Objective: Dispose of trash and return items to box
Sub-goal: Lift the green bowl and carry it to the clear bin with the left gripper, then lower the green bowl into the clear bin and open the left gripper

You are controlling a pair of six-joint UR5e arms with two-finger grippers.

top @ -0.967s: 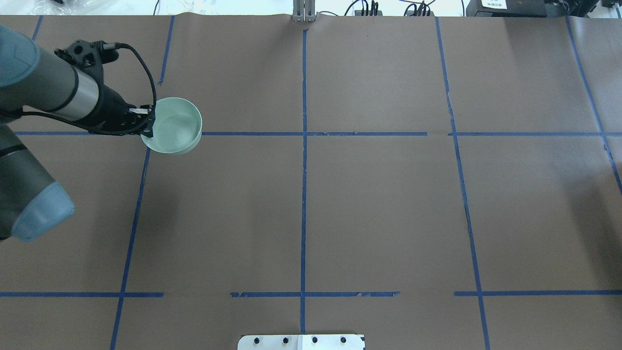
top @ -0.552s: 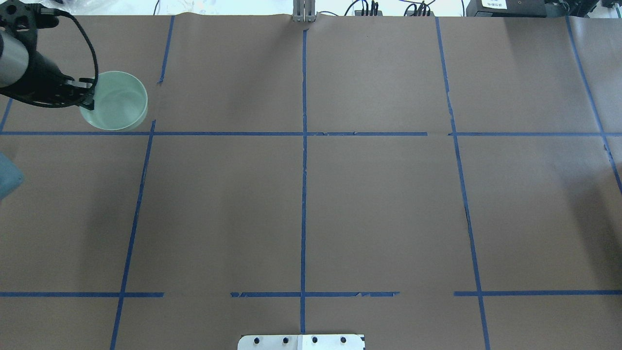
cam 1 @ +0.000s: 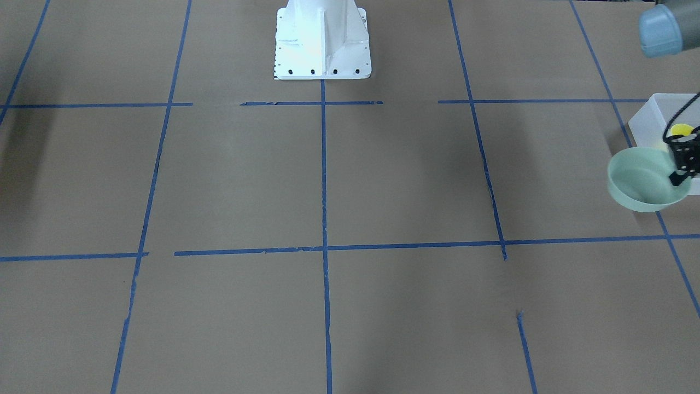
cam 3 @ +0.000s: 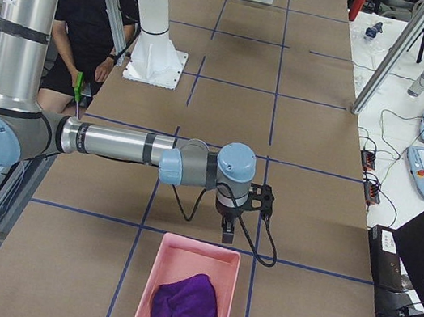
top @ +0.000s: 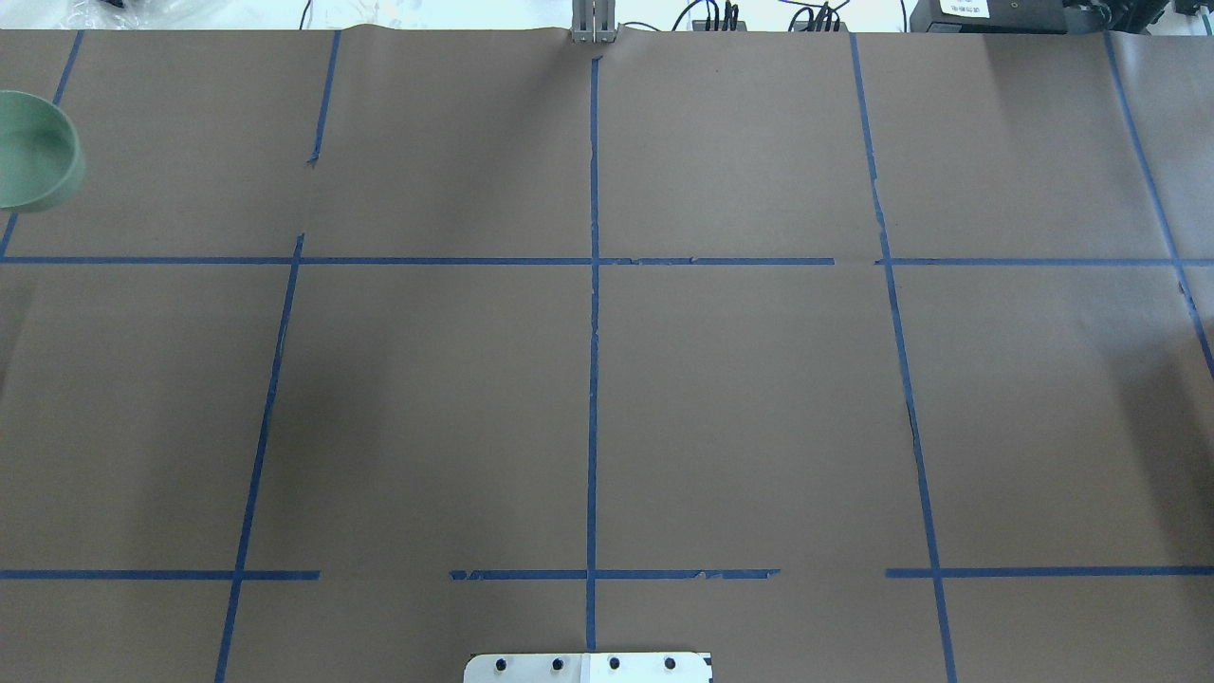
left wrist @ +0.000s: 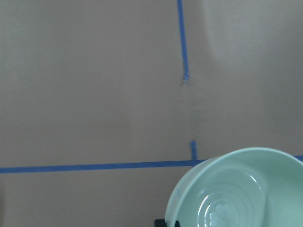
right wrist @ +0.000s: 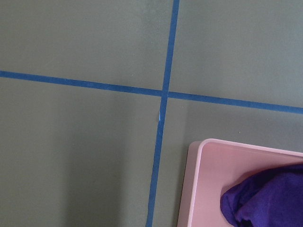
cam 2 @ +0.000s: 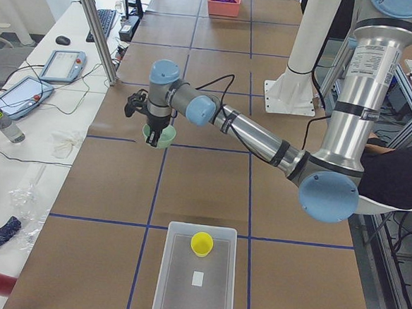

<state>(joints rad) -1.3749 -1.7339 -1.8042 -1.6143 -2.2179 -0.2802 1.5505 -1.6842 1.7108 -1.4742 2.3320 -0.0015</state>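
Note:
My left gripper (cam 1: 680,176) is shut on the rim of a pale green bowl (cam 1: 641,185) and holds it in the air. The bowl shows at the left edge of the overhead view (top: 33,152), in the exterior left view (cam 2: 158,135) and in the left wrist view (left wrist: 236,191). The frosted white box (cam 2: 163,268) lies near the table's left end, apart from the bowl. A yellow cup (cam 2: 201,243) stands inside it; box (cam 1: 651,112) and cup (cam 1: 681,130) also show at the front-facing view's right edge. My right gripper (cam 3: 228,229) hangs by the pink tray; I cannot tell whether it is open.
A pink tray (cam 3: 145,295) with a purple cloth (cam 3: 187,306) in it lies at the table's right end; the tray (right wrist: 203,189) also shows in the right wrist view. The white robot base (cam 1: 322,38) stands at the table's near edge. Blue tape lines cross the brown table.
My left arm has carried the green bowl leftward and toward the far edge, nearly out of the overhead view. The arm itself no longer shows there.

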